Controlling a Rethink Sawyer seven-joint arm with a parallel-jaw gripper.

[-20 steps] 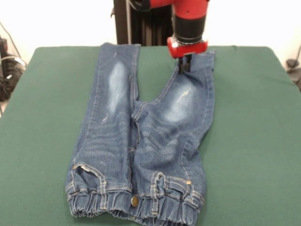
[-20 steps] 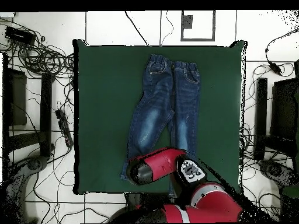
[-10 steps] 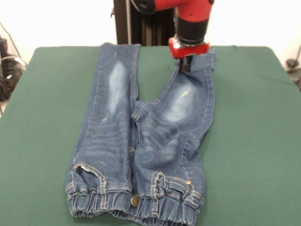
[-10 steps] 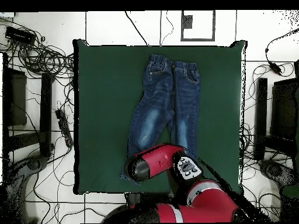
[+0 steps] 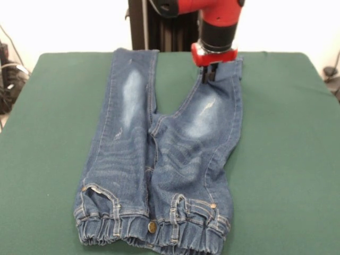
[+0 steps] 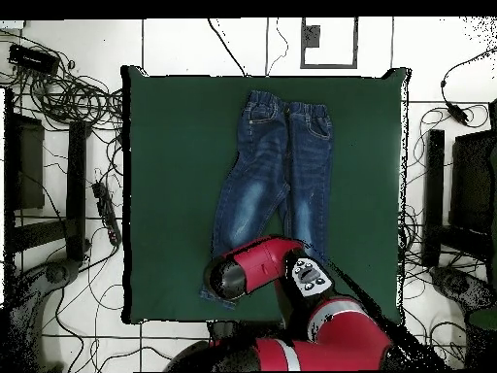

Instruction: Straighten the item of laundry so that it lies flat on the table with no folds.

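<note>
Jeans (image 5: 159, 154) lie on green table (image 5: 287, 149), legs spread apart. Gripper (image 5: 209, 74) at right leg end, fingers pressed together, maybe pinching hem. Gripper in the same place as before; leg lying just as it was.

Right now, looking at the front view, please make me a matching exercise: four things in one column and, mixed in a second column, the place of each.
Things:
1. gripper
2. waistband
3. metal button
4. table

Places:
A. under the whole pair of jeans, green surface
B. over the hem end of one leg, at the far side
C. gathered, along the picture's bottom edge
D. small, round, at the middle of the waistband

Pairs: 1-B, 2-C, 3-D, 4-A
</note>
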